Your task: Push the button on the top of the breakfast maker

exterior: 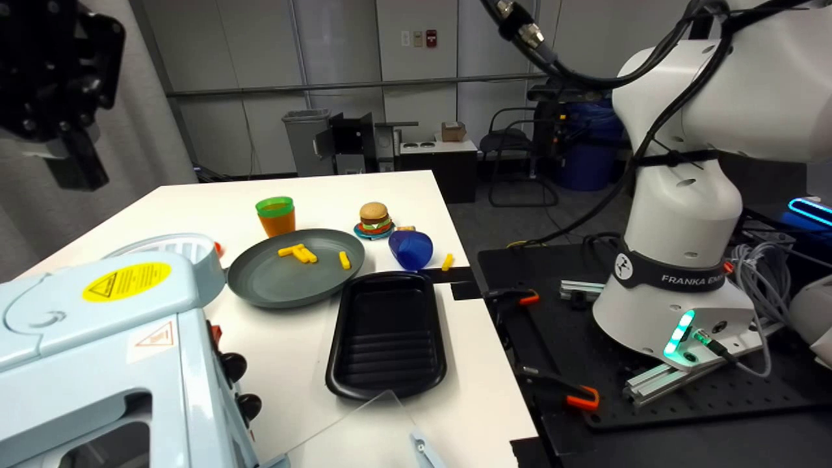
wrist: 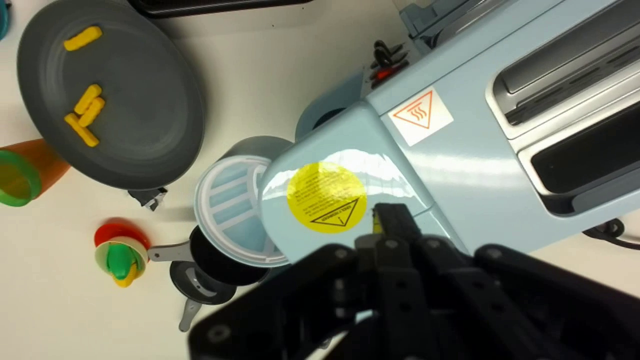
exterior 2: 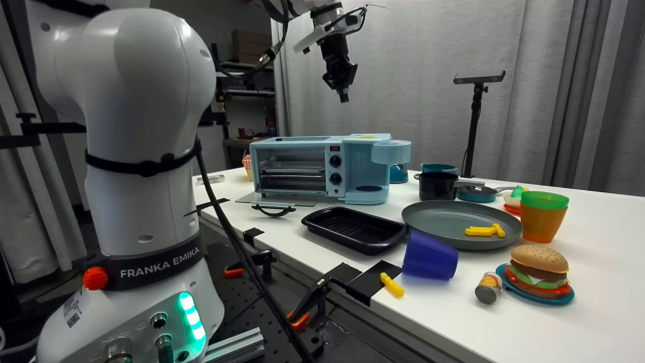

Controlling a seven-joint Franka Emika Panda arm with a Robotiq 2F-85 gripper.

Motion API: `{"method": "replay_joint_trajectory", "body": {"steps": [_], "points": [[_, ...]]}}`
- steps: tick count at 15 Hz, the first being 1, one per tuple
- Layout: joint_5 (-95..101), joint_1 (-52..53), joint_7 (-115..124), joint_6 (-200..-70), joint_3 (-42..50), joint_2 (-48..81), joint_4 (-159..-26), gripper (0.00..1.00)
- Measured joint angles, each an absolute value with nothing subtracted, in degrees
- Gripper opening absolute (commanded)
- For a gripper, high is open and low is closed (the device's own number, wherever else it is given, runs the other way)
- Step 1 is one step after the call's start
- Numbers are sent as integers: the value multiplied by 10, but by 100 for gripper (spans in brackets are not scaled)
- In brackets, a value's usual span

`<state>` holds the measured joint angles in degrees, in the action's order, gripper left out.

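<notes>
The breakfast maker, a boxy pale blue-mint appliance, is at the lower left of an exterior view [exterior: 78,377], on the table's far side in an exterior view [exterior 2: 365,171], and fills the right of the wrist view [wrist: 480,175]. Its lid bears a round yellow mark [wrist: 326,197]. A crescent-shaped detail [exterior: 49,320] shows on the lid beside the mark; whether it is the button I cannot tell. My gripper [wrist: 395,220] is shut and empty, fingertips together. It points down above the lid, clear of it, as an exterior view shows [exterior 2: 344,97]. It hides part of the lid in the wrist view.
A black griddle tray [exterior: 389,331] and a grey plate [exterior: 292,279] with yellow fries stand beside the maker. A blue cup [exterior 2: 430,256], a toy burger [exterior 2: 538,272], orange and green cups [exterior 2: 544,217] and small pots [exterior 2: 437,186] stand around.
</notes>
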<state>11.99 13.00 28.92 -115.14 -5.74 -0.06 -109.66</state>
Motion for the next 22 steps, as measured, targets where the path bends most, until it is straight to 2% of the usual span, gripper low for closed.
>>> {"method": "replay_joint_trajectory", "body": {"steps": [19,20,21,22], "points": [[102,61,289,-1185,-54,-61,-1209,0],[99,60,289,-1188,-54,-66,-1215,26],[95,59,289,-1192,-54,-70,-1222,27],[91,58,289,-1194,-54,-74,-1228,34]]}}
